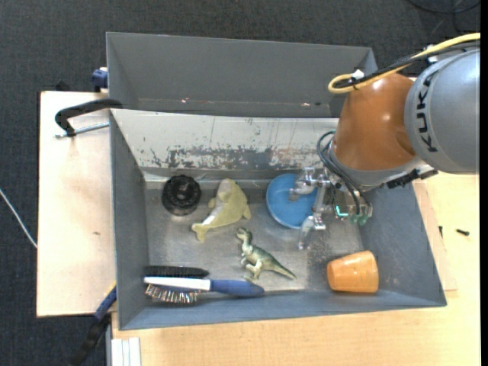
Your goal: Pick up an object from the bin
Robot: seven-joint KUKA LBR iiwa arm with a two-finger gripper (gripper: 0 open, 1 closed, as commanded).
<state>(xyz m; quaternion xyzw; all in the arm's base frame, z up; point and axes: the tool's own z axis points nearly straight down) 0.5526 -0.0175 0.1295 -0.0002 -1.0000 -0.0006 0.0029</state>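
Camera view has the gripper (308, 210) low in the bin (126, 227), its 2 fingers (314, 223) spread apart, gripping nothing. A round blue dish (284, 203) lies just left of them, an orange cup (353, 272) below-right, and a green toy dinosaur (259, 259) below-left.

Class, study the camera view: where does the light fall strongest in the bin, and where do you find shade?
In the camera view, the bin's back wall is lit brightest, almost washed pale; its left wall lies in darker shade; the orange wrist cover carries a soft sheen.
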